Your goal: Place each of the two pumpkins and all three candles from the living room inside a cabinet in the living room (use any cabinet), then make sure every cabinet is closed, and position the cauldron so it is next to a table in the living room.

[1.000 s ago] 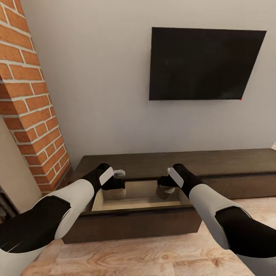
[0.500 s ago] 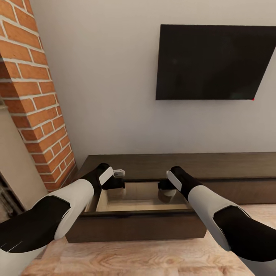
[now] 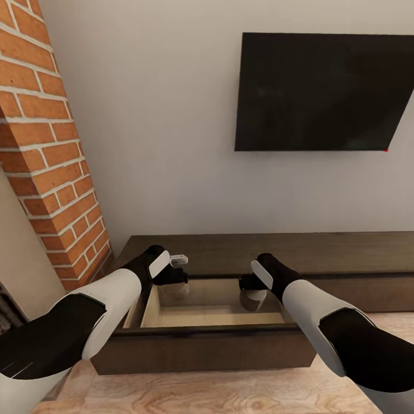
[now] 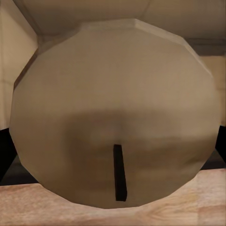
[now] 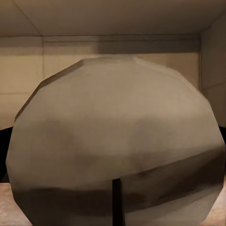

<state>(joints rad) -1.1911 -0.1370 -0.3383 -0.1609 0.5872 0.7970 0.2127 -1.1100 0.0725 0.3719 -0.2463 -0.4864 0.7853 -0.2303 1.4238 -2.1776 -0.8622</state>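
I am holding both my arms out over the open drawer of the long, low dark-brown wooden cabinet (image 3: 322, 253), which is standing against the pale wall beneath a flat black wall-mounted screen (image 3: 325, 92). The drawer is pulled out toward me, showing its pale wood interior (image 3: 213, 315), with its dark front panel nearest to me.

My left gripper (image 3: 172, 286) is hanging over the left end of the drawer, and it is gripping a short, squat grey-olive candle (image 4: 115, 117); in the left wrist view the candle's round top is facing the camera very close, with its small dark wick near the lower middle, and pale drawer wood around it. I cannot see the fingers themselves there, so how tightly they are closed I cannot tell beyond the candle sitting between them.

My right gripper (image 3: 252, 294) is hanging over the right part of the same drawer, holding a second squat grey-olive candle (image 5: 115, 160), its faceted round top close to the right wrist camera with the drawer's pale back wall behind it.

A red brick column (image 3: 46, 149) is rising at the left of the cabinet, and light wood-grain flooring (image 3: 230, 391) is lying in front of it.
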